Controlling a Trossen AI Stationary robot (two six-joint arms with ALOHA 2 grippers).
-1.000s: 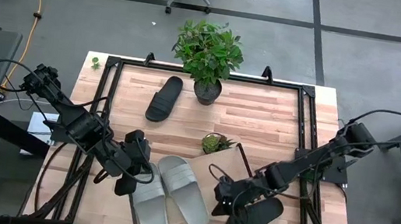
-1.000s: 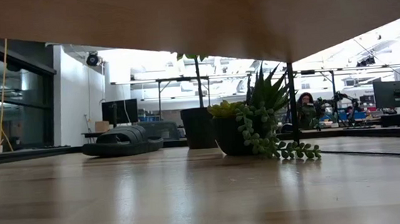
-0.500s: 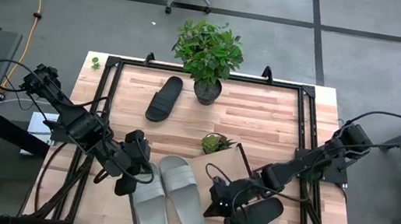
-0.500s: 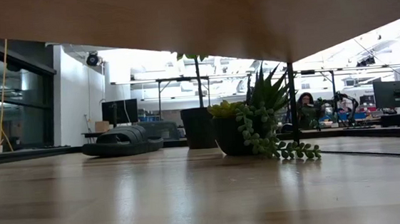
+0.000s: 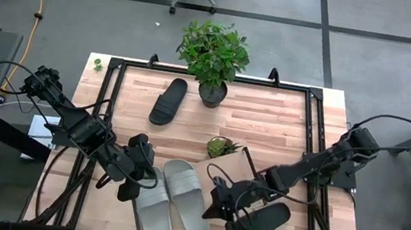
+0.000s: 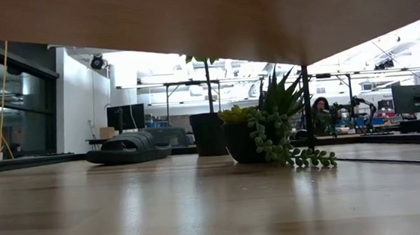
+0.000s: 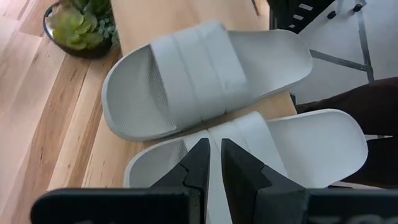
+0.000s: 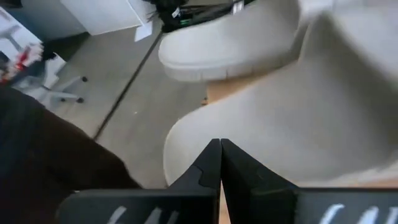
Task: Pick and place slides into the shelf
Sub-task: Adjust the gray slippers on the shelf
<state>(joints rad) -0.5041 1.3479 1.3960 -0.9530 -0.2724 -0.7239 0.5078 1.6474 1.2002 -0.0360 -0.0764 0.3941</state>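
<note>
A slatted wooden table (image 5: pixel 285 118) with a dark frame is seen from above, with two dark arms reaching in from either side. A light-wood shelf (image 5: pixel 242 165) lies near the middle, partly covered. Two grey slides are laid side by side at the front: the outer grey slide (image 5: pixel 151 214) and the inner grey slide (image 5: pixel 187 197). A near black slide (image 5: pixel 272 217) is seen under the right arm, and a far black slide (image 5: pixel 169 100) is left at the back, beside a large potted plant (image 5: pixel 213 51). A small succulent (image 5: pixel 221 146) is set just behind the grey pair.

The left gripper (image 7: pixel 214 162) is held narrow, and its fingers hover empty above the grey slides. The right gripper (image 8: pixel 219 155) is fully closed and empty, pointed at the inner grey slide's edge.

A thin strap hold could be lost if the slide is lifted quickly. The inner grey slide could be shoved by the closed right fingers, and the succulent knocked. The outer slide's heel is near the front table edge, so little margin is left there. Open room is found across the back right of the table.
</note>
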